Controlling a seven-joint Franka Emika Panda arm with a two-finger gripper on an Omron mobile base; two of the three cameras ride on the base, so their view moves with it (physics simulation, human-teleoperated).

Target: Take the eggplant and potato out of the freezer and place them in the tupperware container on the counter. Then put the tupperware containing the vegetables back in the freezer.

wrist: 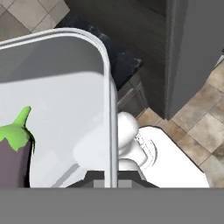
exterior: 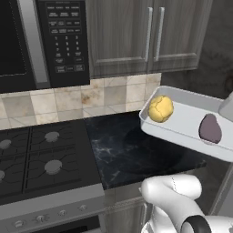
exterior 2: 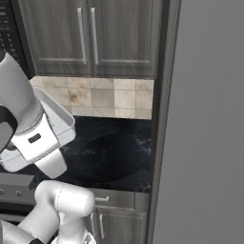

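Two vegetables lie inside the tupperware container (exterior: 182, 119), which hangs in the air at the right side of the left base view, above the front edge of the counter (exterior: 132, 152) and tilted a little. The potato (exterior: 160, 108) sits near the tray's left corner, and the eggplant (exterior: 210, 129) lies well apart from it, toward the right edge of the frame.

In the hand view the tray's rim (wrist: 109, 109) runs down the middle to the bottom of the frame, where the gripper (wrist: 112, 180) is clenched on it; the fingertips themselves show on both sides of the rim. At lower left of that view the eggplant (wrist: 15, 153) shows its green stem tip pointing up.

In the right base view the arm covers most of the tray (exterior 2: 59, 121) at the left, the black counter (exterior 2: 114, 152) lies in the middle, and the freezer (exterior 2: 205, 124), grey and finely ribbed, fills the right side.
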